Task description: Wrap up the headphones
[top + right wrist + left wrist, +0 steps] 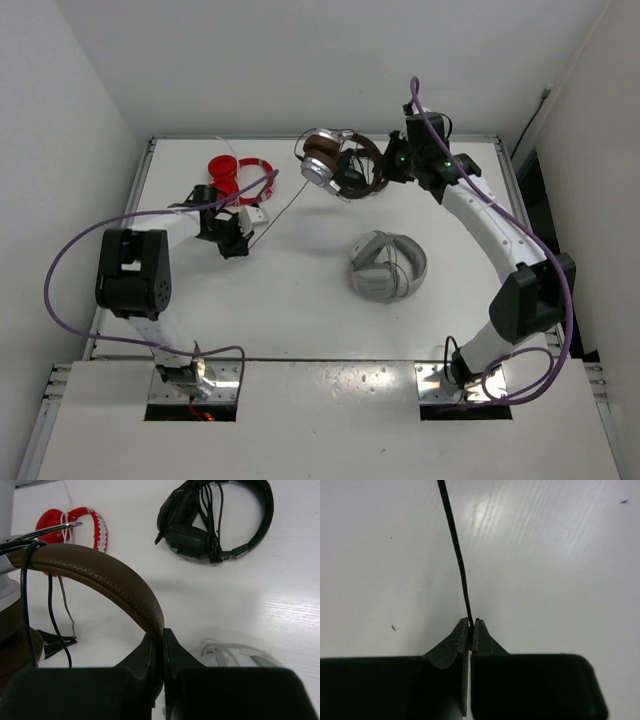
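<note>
The headphones (330,162), with a brown headband and silver cups, are held above the table at the back centre. My right gripper (385,170) is shut on the brown headband (100,575), its jaws (162,635) pinching the band's middle. The thin black cable (24,595) loops over the band on the left. The cable (280,212) runs down and left from the headphones to my left gripper (243,240). In the left wrist view the left gripper (471,625) is shut on the cable (455,545), which leads straight away over the white table.
Red headphones (235,175) lie at the back left, near the left arm; they also show in the right wrist view (90,522). Light grey headphones (388,265) lie at centre right. Black headphones (220,520) lie on the table below the right gripper.
</note>
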You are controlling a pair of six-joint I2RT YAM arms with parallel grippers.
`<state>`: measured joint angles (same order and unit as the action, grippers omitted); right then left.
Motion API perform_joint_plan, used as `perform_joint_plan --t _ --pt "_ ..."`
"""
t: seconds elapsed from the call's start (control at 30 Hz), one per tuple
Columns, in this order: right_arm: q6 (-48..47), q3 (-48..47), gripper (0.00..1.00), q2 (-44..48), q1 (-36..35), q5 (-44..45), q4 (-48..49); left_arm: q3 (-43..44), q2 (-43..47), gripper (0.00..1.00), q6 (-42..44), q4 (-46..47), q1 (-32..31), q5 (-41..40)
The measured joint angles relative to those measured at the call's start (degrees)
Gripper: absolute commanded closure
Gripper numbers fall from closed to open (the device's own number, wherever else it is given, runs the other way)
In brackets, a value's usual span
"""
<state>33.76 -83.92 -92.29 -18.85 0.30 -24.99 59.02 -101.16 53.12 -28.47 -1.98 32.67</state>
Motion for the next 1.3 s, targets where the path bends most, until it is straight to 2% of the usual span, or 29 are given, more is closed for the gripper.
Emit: perform_joint_plan --t 0.27,0.47,0.6,0.9,1.3 --pt "10.38 -4.07 1.0 -1.73 3.89 -2.4 -3.45 -4.66 14.4 1.0 -2.62 -2.47 -2.73 4.31" --pt "15.04 -5.75 1.0 -4.87 4.39 0.83 -5.01 -6.21 25.59 1.0 -5.49 -3.67 -10.4 5.9" --pt "15.39 -6.38 1.0 -6.58 2.95 3.61 -6.21 -4.92 29.59 1.0 -9.75 -4.04 -16.39 6.45" --pt "13.03 -7.39 1.0 -6.82 -2.27 8.9 -7.19 4.92 29.92 1.0 -24.44 2.71 -26.99 4.02" --pt "9.33 -6.38 1.0 -6.36 -5.51 11.74 -6.8 11.32 23.23 1.0 -36.26 12.31 -29.57 -4.11"
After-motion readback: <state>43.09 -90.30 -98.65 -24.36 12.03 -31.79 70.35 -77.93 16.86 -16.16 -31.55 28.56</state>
